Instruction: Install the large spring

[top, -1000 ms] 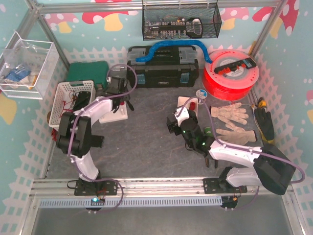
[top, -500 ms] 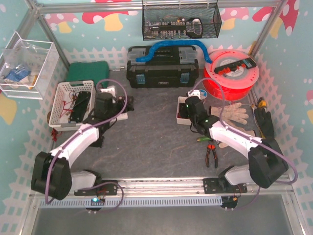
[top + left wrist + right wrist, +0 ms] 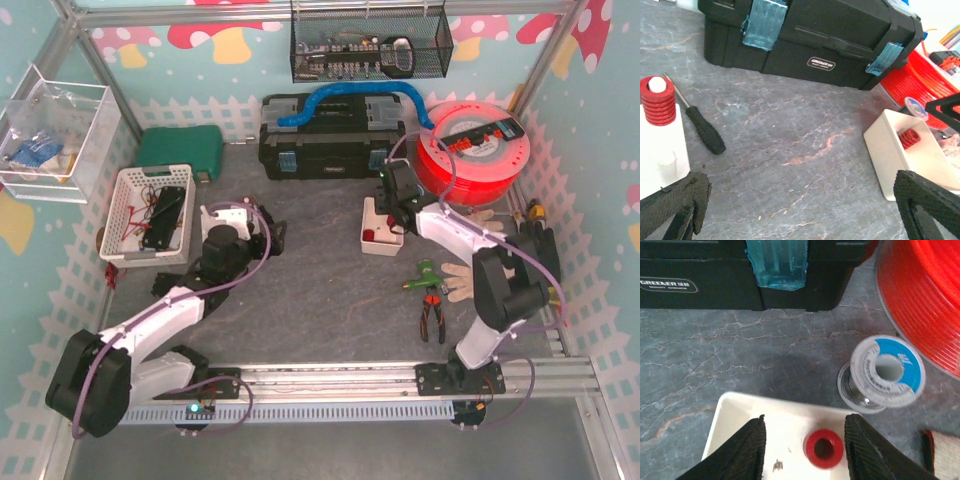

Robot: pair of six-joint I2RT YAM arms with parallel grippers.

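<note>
The spring (image 3: 657,102) stands upright at the left edge of the left wrist view. Its red coils are slipped over a white peg (image 3: 656,84) whose rounded tip shows at the top, and it sits on a white block (image 3: 662,150). A black-handled screwdriver (image 3: 702,132) lies on the table (image 3: 790,150) just beside the block, its shaft pointing toward the spring. The left gripper (image 3: 801,187) is clear of the spring—its jaws stand wide apart, one finger low at each side of the frame, with only table between them.

Well to the right is a white tray (image 3: 885,155) holding a shorter red piece (image 3: 824,448). The right gripper (image 3: 805,422) hangs over that tray—its jaws are apart, one finger on either side of the red piece, and neither can be seen touching it. From the right wrist the piece is seen end-on, as a red ring with a dark hole.

Just beyond the tray a solder reel (image 3: 883,374) with a blue label lies on the table, near a big red filament spool (image 3: 925,295). A black toolbox (image 3: 810,35) with blue latches runs along the back. In the top view, pliers (image 3: 432,318) and pale gloves (image 3: 460,285) lie near the right arm, and a white basket (image 3: 125,185) stands at the left.
</note>
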